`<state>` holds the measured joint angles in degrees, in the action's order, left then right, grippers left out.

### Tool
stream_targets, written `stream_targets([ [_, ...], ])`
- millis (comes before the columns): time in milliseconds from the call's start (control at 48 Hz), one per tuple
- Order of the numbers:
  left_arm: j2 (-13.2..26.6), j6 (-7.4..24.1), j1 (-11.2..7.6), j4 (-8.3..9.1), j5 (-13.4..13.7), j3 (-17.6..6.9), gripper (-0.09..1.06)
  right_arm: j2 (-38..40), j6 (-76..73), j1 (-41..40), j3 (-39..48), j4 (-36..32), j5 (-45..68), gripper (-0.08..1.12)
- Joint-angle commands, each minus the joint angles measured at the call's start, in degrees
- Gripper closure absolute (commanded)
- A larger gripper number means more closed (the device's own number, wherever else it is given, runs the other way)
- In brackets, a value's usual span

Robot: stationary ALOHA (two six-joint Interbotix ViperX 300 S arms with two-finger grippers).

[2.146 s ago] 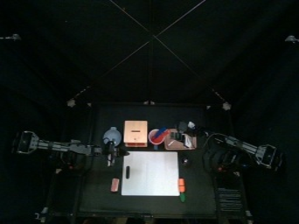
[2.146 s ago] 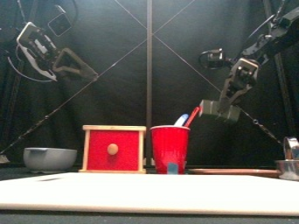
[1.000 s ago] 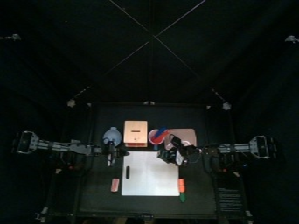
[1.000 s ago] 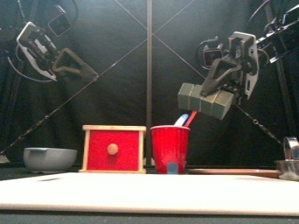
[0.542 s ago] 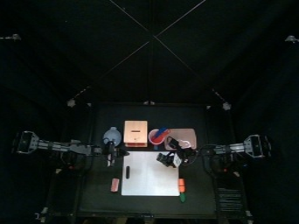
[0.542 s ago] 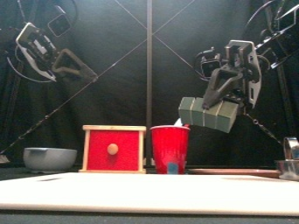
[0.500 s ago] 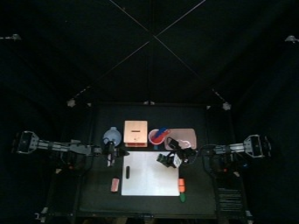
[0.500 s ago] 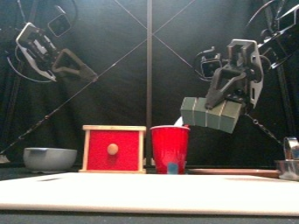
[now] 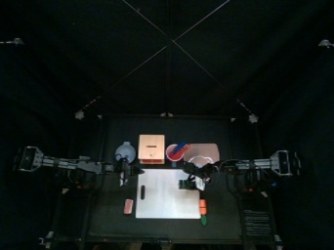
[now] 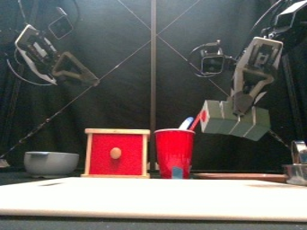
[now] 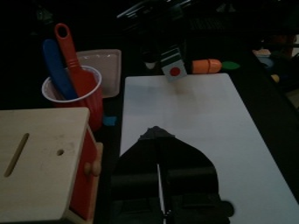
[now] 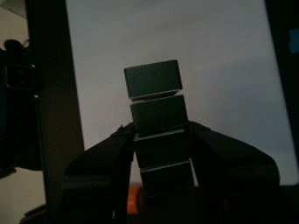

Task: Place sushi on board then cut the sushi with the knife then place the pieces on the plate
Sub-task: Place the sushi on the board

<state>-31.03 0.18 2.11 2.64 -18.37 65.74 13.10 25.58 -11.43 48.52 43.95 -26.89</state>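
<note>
My right gripper (image 10: 238, 113) hangs in the air, shut on the sushi roll (image 10: 234, 125), a tilted bar of dark green blocks. From above, this gripper (image 9: 196, 173) is over the back right part of the white cutting board (image 9: 167, 193). Between the right wrist view's jaws stands the roll (image 12: 156, 109), with the board (image 12: 176, 44) beneath it. The red cup (image 10: 175, 153) holds the blue and the red knife (image 11: 59, 63) behind the board. To the cup's right lies the pink plate (image 9: 205, 152). My left gripper (image 9: 127, 173) hangs above the board's left edge, shut and holding nothing.
A wooden box with a red drawer front (image 10: 117, 153) stands left of the cup, and a blue-grey bowl (image 10: 50, 162) further left. Small toy foods lie beside the board: a red one (image 9: 128, 205) on its left, orange and green ones (image 9: 205, 207) on its right.
My right gripper has come away from the cup and plate with the sushi roll, moving forward over the board and sinking a little. The left arm has stayed still.
</note>
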Motion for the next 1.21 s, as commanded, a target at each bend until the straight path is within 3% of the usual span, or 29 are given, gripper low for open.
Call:
stream_targets([
  [21, -0.1, -0.2, -0.18, -0.09, 0.1, -0.6, 1.0, -0.1, -8.4, -1.2, -1.4, -9.6, -0.8, 0.5],
  [292, -0.1, -0.2, -0.18, -0.09, 1.0, -0.6, 1.0, 0.3, -45.3, 4.5, -5.3, -39.2, -4.3, 0.5],
  [479, -0.1, 0.1, -0.18, -0.09, 1.0, -0.6, 1.0, -1.1, -69.8, 11.4, -7.6, -51.3, -6.3, 0.5],
  [812, -0.1, 0.1, 0.09, -0.09, 1.0, -0.5, 1.0, -6.5, -97.6, 19.2, -10.8, -58.9, -5.8, 0.5],
  [1208, -0.1, 0.0, -0.18, 0.0, 1.0, 0.3, 1.0, -19.5, -127.8, 26.6, -24.8, -69.2, -13.4, 0.5],
])
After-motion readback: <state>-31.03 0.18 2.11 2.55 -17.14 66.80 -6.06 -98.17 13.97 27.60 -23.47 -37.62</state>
